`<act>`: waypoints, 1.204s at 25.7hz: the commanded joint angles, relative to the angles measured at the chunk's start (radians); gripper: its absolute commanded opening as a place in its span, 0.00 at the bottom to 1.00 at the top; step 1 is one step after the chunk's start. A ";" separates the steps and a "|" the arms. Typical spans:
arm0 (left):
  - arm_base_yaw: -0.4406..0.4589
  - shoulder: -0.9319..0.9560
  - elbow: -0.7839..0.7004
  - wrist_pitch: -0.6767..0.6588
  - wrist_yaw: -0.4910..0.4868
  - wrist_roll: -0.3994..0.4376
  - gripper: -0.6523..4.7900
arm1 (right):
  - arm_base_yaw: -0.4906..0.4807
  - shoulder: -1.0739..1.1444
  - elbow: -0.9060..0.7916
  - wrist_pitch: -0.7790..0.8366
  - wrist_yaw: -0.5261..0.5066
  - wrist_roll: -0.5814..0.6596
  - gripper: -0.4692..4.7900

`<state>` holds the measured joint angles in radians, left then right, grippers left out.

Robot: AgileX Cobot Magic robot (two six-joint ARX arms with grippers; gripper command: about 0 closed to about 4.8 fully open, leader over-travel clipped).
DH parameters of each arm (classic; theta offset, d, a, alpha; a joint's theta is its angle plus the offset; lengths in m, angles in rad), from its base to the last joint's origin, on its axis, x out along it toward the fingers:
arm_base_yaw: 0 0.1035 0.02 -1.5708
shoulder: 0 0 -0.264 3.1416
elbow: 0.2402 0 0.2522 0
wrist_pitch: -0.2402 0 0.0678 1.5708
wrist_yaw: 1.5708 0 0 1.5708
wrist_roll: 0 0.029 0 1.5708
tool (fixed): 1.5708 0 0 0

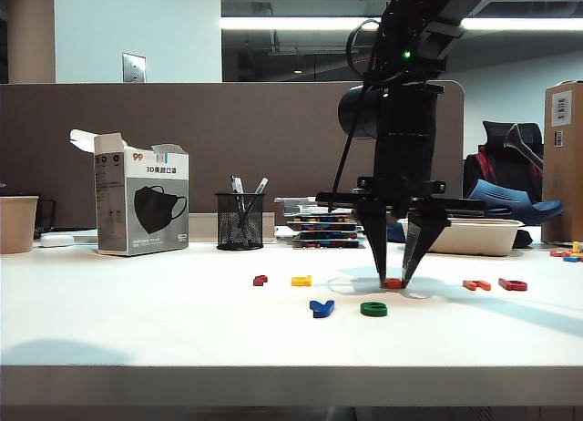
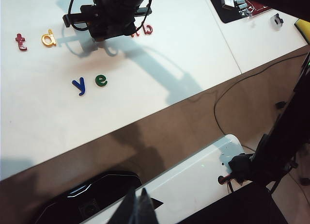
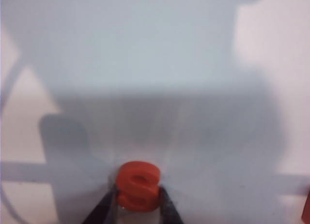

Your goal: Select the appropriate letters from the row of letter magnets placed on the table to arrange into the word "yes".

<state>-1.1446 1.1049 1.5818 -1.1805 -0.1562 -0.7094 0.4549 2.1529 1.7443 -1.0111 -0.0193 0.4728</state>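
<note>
On the smooth white table [image 1: 137, 321], a flat blue y [image 1: 321, 307] and a green e [image 1: 373, 309] were laid side by side, the e at the y's three o'clock. Behind them the right gripper [image 1: 393, 281] was clenched on a glossy orange-red s [image 3: 138, 185]. The left gripper [image 2: 138, 207] was cut off, its grip impossible to tell. The s's orientation was blurred.

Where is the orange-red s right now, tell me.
In the exterior view the orange-red s lies on the table right of centre, between the right hand's fingertips, just behind the green e.
</note>
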 commanded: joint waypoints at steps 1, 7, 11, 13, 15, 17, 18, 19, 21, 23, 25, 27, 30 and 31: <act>0.000 -0.002 0.005 0.008 0.004 -0.002 0.11 | 0.001 0.002 0.000 -0.002 0.001 -0.002 0.22; 0.000 -0.002 0.005 0.008 0.004 -0.002 0.11 | 0.001 0.001 0.001 0.002 0.001 -0.002 0.23; 0.000 -0.002 0.005 0.008 0.004 -0.002 0.11 | 0.001 0.001 0.001 -0.006 0.000 -0.002 0.23; 0.000 -0.002 0.005 0.008 0.004 -0.002 0.11 | 0.001 0.001 0.001 -0.005 0.001 -0.002 0.23; 0.000 -0.002 0.005 0.008 0.004 -0.002 0.11 | 0.001 0.001 0.001 -0.006 -0.003 -0.002 0.23; 0.000 -0.002 0.005 0.008 0.004 -0.002 0.11 | 0.001 0.000 0.003 -0.013 -0.010 -0.002 0.23; 0.000 -0.002 0.005 0.008 0.004 -0.002 0.11 | 0.001 -0.002 0.003 -0.013 -0.010 -0.002 0.23; 0.000 -0.002 0.005 0.008 0.003 -0.002 0.11 | 0.001 -0.006 0.003 -0.013 -0.010 -0.002 0.23; 0.000 -0.002 0.005 0.008 0.003 -0.002 0.11 | 0.001 -0.015 0.003 -0.008 -0.010 -0.002 0.23; 0.000 -0.002 0.005 0.008 0.003 -0.002 0.11 | 0.001 -0.026 0.003 -0.002 -0.010 -0.002 0.23; 0.000 -0.002 0.005 0.008 0.003 -0.002 0.11 | 0.001 -0.037 0.003 0.002 -0.009 -0.002 0.23; 0.000 -0.002 0.005 0.008 0.003 -0.002 0.11 | 0.001 -0.051 0.003 0.006 -0.008 -0.002 0.23; 0.000 -0.002 0.005 0.008 0.003 -0.002 0.11 | 0.001 -0.071 0.003 -0.010 -0.010 -0.002 0.23; 0.000 -0.002 0.005 0.008 0.003 -0.001 0.11 | 0.002 -0.080 0.003 -0.021 -0.010 -0.002 0.23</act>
<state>-1.1446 1.1046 1.5818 -1.1805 -0.1562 -0.7094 0.4545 2.0907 1.7451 -1.0195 -0.0269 0.4728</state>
